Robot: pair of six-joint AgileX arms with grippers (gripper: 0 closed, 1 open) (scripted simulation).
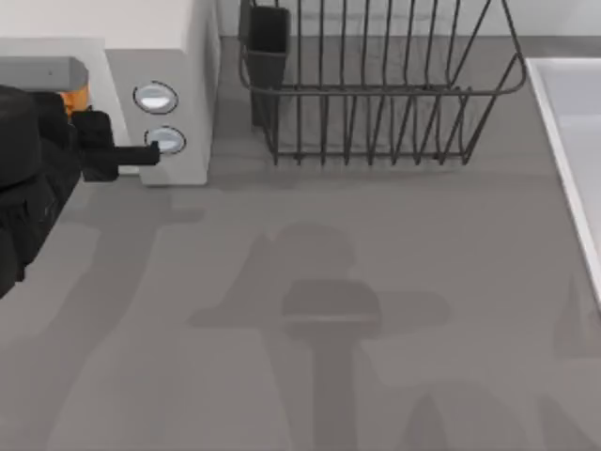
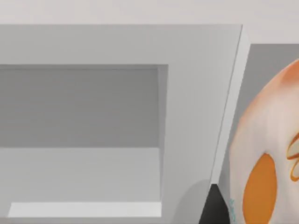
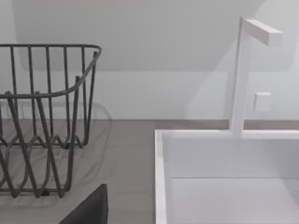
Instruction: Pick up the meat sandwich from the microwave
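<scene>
The white microwave (image 1: 178, 75) stands at the back left, its two round buttons facing front. In the left wrist view its grey recess (image 2: 84, 107) lies beside the meat sandwich (image 2: 266, 154), a pale and orange item very close to the camera and outside the recess. From above, an orange sliver of the sandwich (image 1: 75, 98) peeks out beside my black left gripper (image 1: 103, 141), which hangs in front of the microwave, shut on the sandwich. A dark part of my right gripper (image 3: 88, 210) shows near the sink.
A black wire dish rack (image 1: 376, 94) holding a dark cup (image 1: 268, 38) stands at the back centre. A white sink (image 3: 224, 177) with a tall faucet (image 3: 240, 74) runs along the table's right edge (image 1: 573, 141). Grey countertop (image 1: 329, 310) spreads across the front.
</scene>
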